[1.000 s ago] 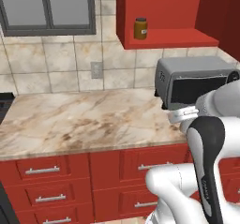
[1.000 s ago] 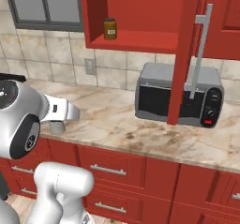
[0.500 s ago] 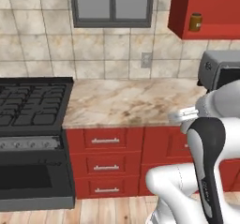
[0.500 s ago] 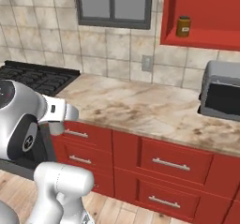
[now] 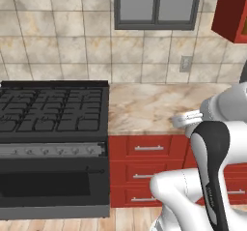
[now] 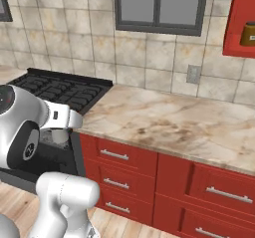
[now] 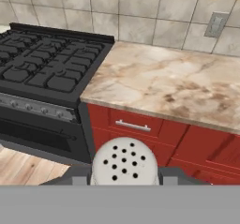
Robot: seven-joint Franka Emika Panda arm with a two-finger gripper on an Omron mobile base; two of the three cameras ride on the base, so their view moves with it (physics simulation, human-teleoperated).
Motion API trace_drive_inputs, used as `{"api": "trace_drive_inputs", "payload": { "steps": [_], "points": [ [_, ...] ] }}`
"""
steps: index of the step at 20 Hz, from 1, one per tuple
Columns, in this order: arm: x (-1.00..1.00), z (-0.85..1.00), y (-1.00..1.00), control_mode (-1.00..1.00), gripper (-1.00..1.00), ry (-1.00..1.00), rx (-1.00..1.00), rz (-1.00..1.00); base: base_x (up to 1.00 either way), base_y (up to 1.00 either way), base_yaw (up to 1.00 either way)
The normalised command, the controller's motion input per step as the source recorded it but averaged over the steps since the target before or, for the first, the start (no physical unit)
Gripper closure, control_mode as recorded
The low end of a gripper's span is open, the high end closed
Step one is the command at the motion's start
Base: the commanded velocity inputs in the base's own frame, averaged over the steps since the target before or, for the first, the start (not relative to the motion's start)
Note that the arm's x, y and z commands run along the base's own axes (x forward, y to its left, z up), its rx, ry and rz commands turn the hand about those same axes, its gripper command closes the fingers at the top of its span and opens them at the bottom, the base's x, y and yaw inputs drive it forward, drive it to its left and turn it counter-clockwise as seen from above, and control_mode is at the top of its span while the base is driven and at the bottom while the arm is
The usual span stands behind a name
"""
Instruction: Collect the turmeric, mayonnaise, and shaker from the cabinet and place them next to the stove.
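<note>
In the hand view, the white shaker with its rounded, perforated top sits between my finger tips, and my gripper is shut on it. It hangs in front of the red drawers, short of the counter edge. The black stove stands to the left, its grates and knob panel also plain in the hand view. At the upper right is the open red cabinet, with the amber turmeric on its shelf. The mayonnaise is out of view.
A marble counter runs right from the stove, over red drawers with metal handles. A wall outlet is set in the tiled backsplash. A window sits above the counter. A wooden floor lies below.
The base has driven left, so the whole scene slid right: the toaster oven left the views and the stove came in. My gripper has stayed shut on the shaker.
</note>
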Motion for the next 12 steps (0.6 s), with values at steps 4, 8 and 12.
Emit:
{"api": "trace_drive_inputs", "payload": {
  "steps": [4, 8, 12],
  "points": [
    [0.00, 0.00, 0.00, 1.00, 1.00, 0.00, 0.00, 0.00, 0.67, 0.60, -0.13],
    [0.00, 0.00, 0.00, 1.00, 1.00, 0.00, 0.00, 0.00, 0.75, 0.50, -0.13],
    [0.00, 0.00, 0.00, 1.00, 1.00, 0.00, 0.00, 0.00, 0.70, 0.29, -0.13]
  ]
}}
